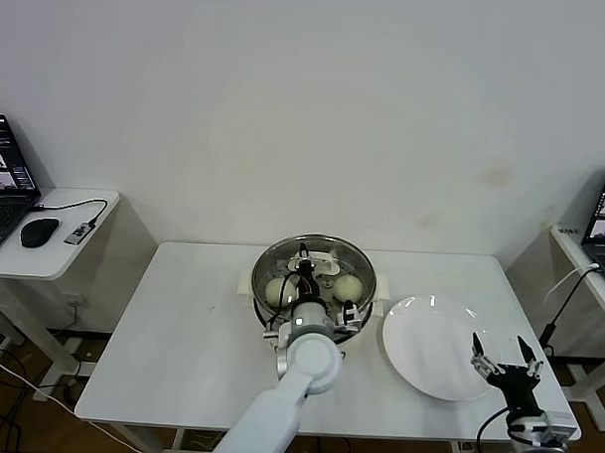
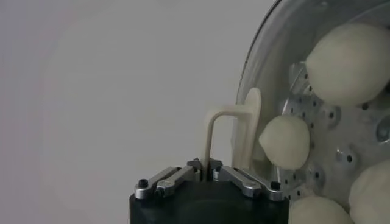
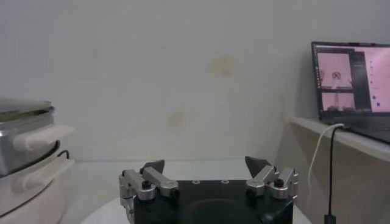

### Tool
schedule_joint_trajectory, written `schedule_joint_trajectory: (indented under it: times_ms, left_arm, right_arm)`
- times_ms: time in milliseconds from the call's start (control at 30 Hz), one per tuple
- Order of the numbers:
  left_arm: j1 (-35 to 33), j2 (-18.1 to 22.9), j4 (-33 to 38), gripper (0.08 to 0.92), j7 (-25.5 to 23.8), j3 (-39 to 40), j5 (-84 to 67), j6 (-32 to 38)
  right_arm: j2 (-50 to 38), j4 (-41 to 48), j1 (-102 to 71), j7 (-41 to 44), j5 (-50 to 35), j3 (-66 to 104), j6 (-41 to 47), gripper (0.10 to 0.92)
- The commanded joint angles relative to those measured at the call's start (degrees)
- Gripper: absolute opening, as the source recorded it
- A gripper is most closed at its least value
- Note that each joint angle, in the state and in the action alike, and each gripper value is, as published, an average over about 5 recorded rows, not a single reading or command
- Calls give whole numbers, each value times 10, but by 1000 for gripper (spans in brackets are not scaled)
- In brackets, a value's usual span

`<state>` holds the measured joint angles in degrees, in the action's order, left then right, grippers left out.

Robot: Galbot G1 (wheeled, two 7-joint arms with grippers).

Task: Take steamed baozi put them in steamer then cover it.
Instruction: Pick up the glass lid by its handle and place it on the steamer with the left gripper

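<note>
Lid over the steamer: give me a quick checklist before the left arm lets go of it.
1. Left gripper shut on the lid handle: ok.
2. Lid centred over the steamer: ok in the head view.
3. Lid rim seated all round: cannot tell.
4. Buns inside on the holed tray: ok; three show clearly in the left wrist view, and a fourth at the edge.
5. Plate bare of buns: ok.
6. Right gripper open, parked over the plate's near edge, away from the steamer: ok.

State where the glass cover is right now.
In the head view, the cover sits over the steamer at table centre, its handle held by the left gripper.
</note>
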<state>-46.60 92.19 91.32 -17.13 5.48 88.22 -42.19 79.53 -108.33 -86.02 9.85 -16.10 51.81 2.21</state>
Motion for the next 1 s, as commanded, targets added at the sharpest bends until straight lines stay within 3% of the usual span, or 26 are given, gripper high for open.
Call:
schedule_joint_trajectory:
  times_ms: [33,1000]
  left_arm:
    - [-2,3,-8,143,15,1,1,-24]
    - [-14,1,-7,143,22,11,11,-18]
  right_arm:
    - [1,1,0,0,0,0,-1,823]
    - [1,3,2,1,0,4,-5,823]
